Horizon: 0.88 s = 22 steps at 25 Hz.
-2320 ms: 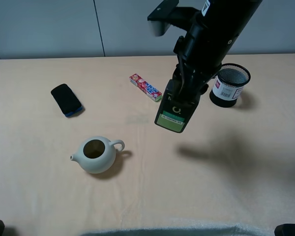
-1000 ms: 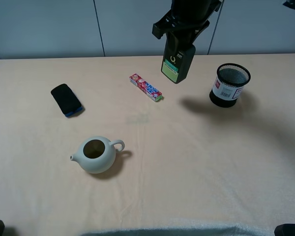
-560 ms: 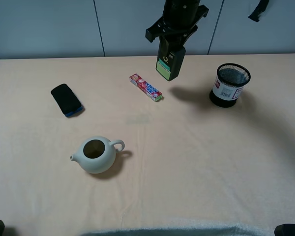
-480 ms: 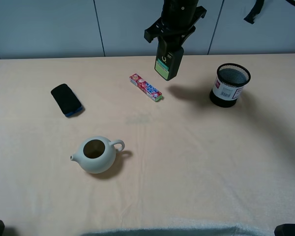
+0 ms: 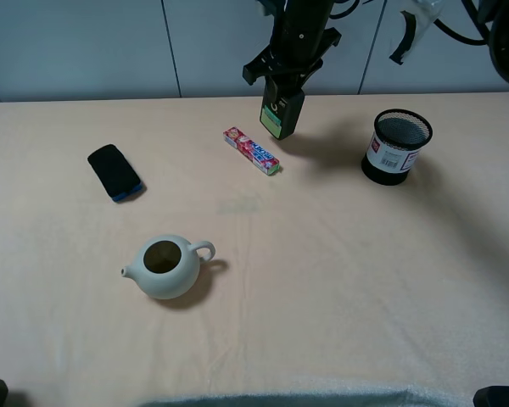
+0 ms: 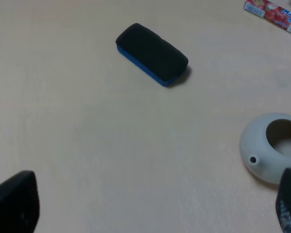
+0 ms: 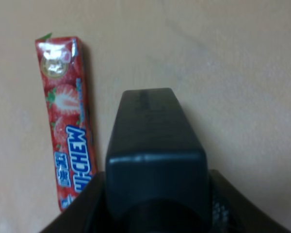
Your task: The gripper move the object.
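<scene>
The object, a dark pump bottle (image 5: 282, 114) with a green label, hangs upright at the back of the table, just beyond the far end of a red candy pack. My right gripper (image 5: 287, 75) is shut on its upper part. The right wrist view looks straight down the bottle (image 7: 153, 136), with the gripper (image 7: 155, 213) clamped on it and the candy pack (image 7: 68, 121) alongside. I cannot tell whether the bottle's base touches the cloth. My left gripper (image 6: 150, 208) is open with nothing between its fingers, well above the table near the teapot; it is out of the high view.
A black-and-blue board eraser (image 5: 114, 172) lies at the left, and a white teapot (image 5: 165, 267) sits in front of the middle. The red candy pack (image 5: 251, 151) lies at the back centre. A black mesh cup (image 5: 397, 146) stands at the back right.
The right arm has carried the bottle from mid-table toward the back and slightly left, and lowered it close beside the candy pack. Its grip has stayed shut.
</scene>
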Motion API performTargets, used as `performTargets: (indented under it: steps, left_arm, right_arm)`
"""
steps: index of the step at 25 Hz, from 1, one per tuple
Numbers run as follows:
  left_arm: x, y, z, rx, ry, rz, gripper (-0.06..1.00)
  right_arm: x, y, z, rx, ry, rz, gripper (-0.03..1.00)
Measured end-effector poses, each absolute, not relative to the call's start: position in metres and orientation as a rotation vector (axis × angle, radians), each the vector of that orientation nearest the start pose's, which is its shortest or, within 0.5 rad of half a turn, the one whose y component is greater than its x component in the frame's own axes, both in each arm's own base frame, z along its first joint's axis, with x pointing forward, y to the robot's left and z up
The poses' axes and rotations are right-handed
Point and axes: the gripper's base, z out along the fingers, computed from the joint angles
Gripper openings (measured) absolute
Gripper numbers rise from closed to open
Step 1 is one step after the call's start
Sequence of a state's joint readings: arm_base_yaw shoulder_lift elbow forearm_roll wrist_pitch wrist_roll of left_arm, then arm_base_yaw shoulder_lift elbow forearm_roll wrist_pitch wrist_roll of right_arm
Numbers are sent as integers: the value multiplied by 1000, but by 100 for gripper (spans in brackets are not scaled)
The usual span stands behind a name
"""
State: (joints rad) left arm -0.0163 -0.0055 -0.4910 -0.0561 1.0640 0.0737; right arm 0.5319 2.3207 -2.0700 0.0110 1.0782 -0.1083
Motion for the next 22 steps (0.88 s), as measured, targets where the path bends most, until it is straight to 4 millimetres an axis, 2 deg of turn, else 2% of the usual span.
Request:
performTargets:
  steps: [12, 22]
  left_arm:
    - [-5, -4, 275, 95, 2048, -32, 99]
    - [-5, -4, 275, 95, 2048, -32, 99]
  right_arm:
    - [440, 259, 179, -876, 2645, 107, 30]
    - [442, 259, 178, -875, 2627, 102, 30]
